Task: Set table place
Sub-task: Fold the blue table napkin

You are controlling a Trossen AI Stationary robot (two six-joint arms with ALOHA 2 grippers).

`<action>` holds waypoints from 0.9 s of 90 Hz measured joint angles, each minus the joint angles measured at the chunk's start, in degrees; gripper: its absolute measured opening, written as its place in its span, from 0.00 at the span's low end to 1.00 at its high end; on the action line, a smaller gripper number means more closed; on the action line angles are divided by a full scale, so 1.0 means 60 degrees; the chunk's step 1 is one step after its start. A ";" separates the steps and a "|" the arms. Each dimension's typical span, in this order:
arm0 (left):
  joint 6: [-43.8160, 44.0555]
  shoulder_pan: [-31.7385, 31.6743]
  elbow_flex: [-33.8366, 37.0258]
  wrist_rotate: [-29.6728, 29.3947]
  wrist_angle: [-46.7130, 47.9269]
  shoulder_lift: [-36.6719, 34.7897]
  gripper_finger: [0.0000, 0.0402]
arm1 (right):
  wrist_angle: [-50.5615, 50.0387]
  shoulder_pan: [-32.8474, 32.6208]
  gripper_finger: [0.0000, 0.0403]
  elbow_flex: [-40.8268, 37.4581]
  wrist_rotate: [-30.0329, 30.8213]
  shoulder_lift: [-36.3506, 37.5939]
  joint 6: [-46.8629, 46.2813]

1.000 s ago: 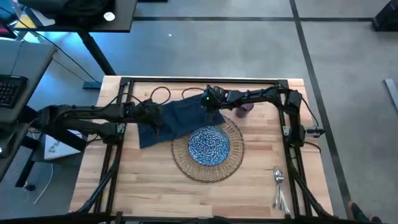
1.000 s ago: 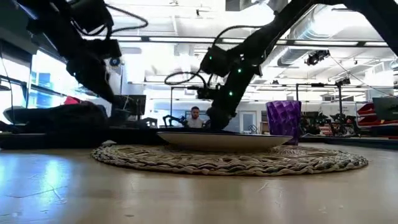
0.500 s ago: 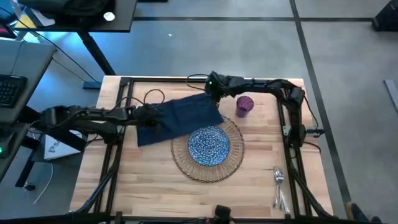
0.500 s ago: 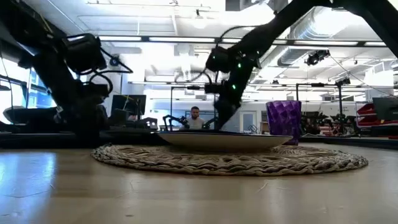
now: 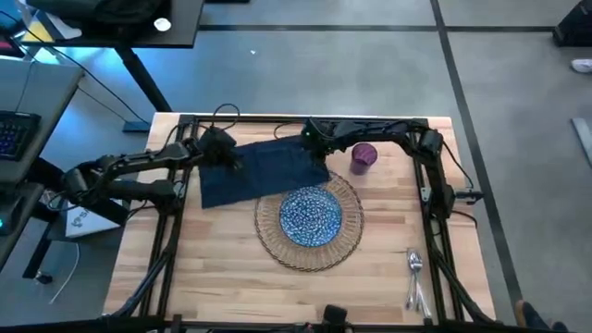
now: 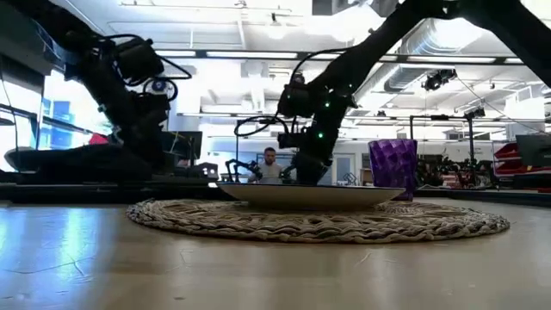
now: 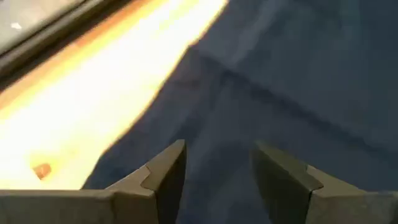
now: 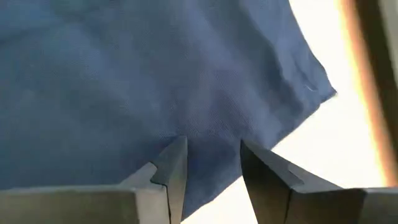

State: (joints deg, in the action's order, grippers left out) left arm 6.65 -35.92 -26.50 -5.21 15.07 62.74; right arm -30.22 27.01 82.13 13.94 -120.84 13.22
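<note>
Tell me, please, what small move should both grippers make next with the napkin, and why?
Probably lower and close on it: left gripper and right gripper both hang open over the spread napkin, which lies behind the plate overlapping the mat.

We see the table (image 5: 213,268) bearing a napkin (image 5: 264,173) under both claws, a mat (image 5: 270,242) nearby, cutlery (image 5: 413,277) well apart.

Purple cup (image 6: 393,169) stands behind plate (image 6: 310,195) and wicker mat (image 6: 318,220).
</note>
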 joint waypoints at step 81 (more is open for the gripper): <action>0.0362 -0.0609 0.1200 -0.0669 -0.1503 0.1153 0.41 | -0.1003 0.0011 0.29 0.0250 -0.0057 0.0162 -0.0372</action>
State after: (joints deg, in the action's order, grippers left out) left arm 8.82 -39.58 -19.30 -9.22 6.05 69.66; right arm -36.24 27.07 83.63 13.60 -119.86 10.98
